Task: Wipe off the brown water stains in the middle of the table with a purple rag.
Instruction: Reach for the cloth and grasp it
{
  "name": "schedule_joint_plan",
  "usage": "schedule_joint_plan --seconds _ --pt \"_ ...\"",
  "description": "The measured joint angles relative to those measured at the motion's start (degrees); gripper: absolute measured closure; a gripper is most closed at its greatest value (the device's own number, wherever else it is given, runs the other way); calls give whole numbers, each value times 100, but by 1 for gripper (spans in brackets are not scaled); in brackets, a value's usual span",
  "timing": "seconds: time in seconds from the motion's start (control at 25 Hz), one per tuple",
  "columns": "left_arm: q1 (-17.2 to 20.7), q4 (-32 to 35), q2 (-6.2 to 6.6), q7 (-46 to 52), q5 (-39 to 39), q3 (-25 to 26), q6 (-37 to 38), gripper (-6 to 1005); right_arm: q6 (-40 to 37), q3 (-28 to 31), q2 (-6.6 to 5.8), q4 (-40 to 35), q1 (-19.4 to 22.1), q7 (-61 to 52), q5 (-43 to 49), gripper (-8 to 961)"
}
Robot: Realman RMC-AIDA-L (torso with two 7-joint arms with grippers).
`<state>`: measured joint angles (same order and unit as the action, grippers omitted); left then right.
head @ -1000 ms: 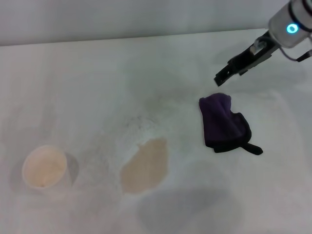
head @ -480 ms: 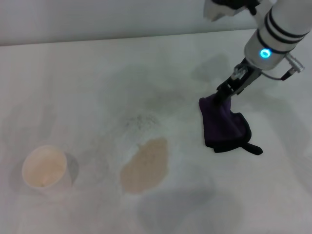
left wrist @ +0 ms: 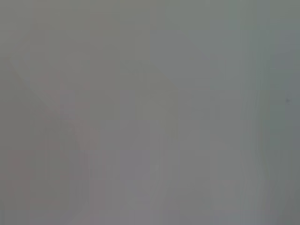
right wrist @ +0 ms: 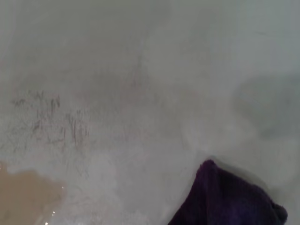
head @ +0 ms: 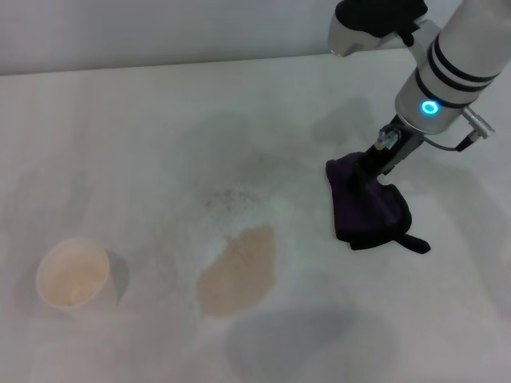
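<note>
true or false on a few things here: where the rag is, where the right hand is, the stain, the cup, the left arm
1. The purple rag lies to the right of the brown water stain. True.
2. The right hand is down at the rag's far edge. True.
3. The stain has already been wiped off the table. False: the tan patch is there, untouched, apart from the rag.
4. The paper cup stands on the rag. False: it stands on the table's left side, far from the rag.
5. The left arm is reaching for the cup. False: no left arm shows in the head view.
</note>
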<state>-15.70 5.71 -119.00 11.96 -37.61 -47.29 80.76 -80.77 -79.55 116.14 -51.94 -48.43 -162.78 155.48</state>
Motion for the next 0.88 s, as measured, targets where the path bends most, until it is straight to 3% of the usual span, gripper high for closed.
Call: schedule_joint_plan --seconds 0.88 --pt "-62 1 6 -16 -9 0 1 122 165 -265 5 230 -78 9 -54 159"
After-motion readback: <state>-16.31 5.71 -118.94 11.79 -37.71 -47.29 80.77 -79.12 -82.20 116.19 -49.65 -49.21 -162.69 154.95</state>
